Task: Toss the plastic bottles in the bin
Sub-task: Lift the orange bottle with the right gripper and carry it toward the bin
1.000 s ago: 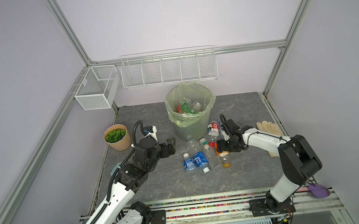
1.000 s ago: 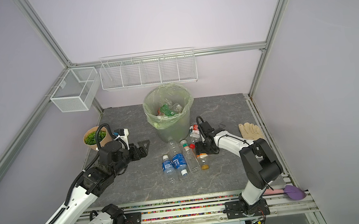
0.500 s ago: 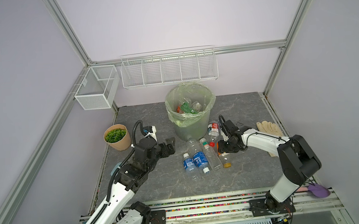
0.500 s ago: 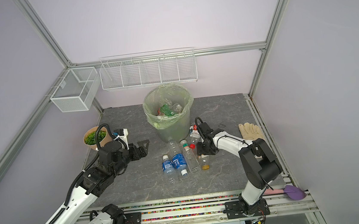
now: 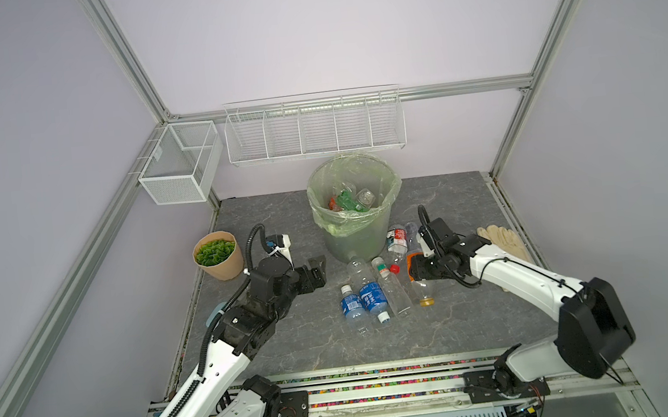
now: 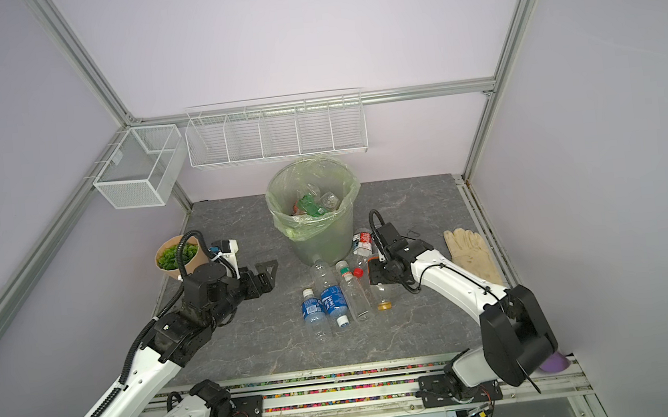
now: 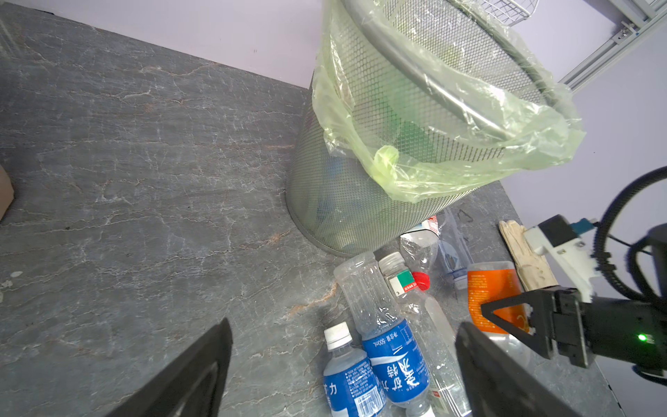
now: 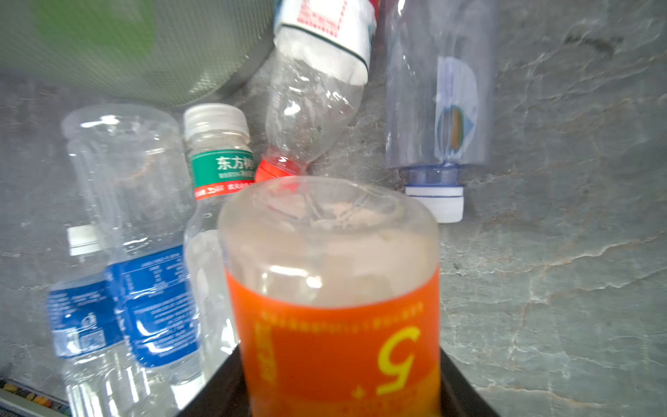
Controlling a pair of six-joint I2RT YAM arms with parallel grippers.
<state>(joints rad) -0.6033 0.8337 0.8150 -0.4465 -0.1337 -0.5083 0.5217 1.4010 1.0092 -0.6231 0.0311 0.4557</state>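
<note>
My right gripper (image 5: 415,272) (image 8: 339,382) is shut on the orange-labelled bottle (image 5: 420,289) (image 8: 332,252), gripping it round the label. Its yellow cap points at the table's front. Beside it lie two blue-labelled bottles (image 5: 361,302) (image 7: 393,364), a clear green-banded one (image 5: 390,292) (image 8: 220,169), a red-capped one (image 5: 397,240) and a bluish clear one (image 8: 438,108). The bin (image 5: 357,232) (image 6: 320,240) (image 7: 361,187) stands just behind them with several bottles (image 5: 350,200) inside. My left gripper (image 5: 317,273) (image 6: 265,275) (image 7: 343,325) hovers open, left of the pile.
A tan plant pot (image 5: 219,262) stands at the left edge behind my left arm. A pale glove (image 5: 502,239) lies at the right edge. White wire baskets (image 5: 314,132) (image 5: 180,170) hang on the back and left walls above the bin.
My right gripper has closed on the orange-labelled bottle and lifted it slightly. The left arm has not moved.
</note>
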